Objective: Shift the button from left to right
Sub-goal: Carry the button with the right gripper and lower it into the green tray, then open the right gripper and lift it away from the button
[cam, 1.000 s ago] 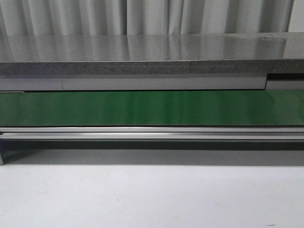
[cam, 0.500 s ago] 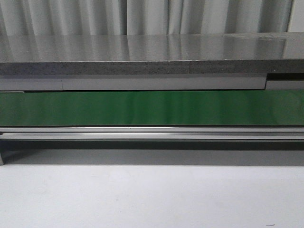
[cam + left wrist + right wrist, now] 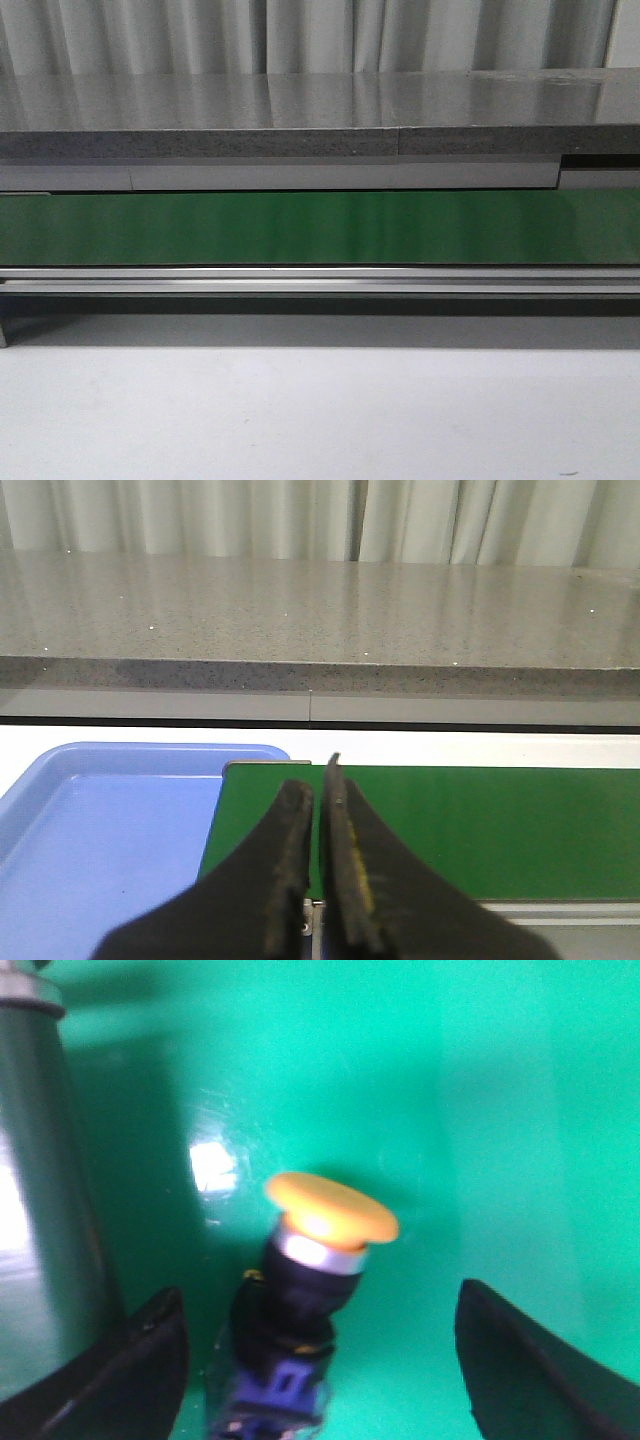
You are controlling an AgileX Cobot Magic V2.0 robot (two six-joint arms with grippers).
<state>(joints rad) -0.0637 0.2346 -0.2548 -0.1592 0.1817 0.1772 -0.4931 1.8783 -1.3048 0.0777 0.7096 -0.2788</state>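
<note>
The right gripper (image 3: 320, 1360) is spread wide, its two dark fingers (image 3: 150, 1360) standing well apart on either side of one button (image 3: 305, 1290). The button lies tilted on the green belt (image 3: 500, 1110) between the fingers, nearer one finger than the other and touching neither as far as the blurred view shows. Its yellow-orange round head points away from the gripper, with a silver ring under it, then the black body, and a bluish block at the end nearest the gripper. The wrist looks steeply down at the belt. Beside one finger runs a grey metal rail (image 3: 40, 1210).

The left gripper (image 3: 318, 870) is pressed together, its two fingers (image 3: 290, 860) almost meeting with only a thin slit between them, and it holds nothing. It points level, forward over the end of the same belt. Just beside that finger sits one blue tray (image 3: 100, 830). Beyond the belt stretches a grey speckled tabletop (image 3: 320, 610), with pale curtains (image 3: 200, 515) behind it.

The front view shows one long green belt and no arm.
</note>
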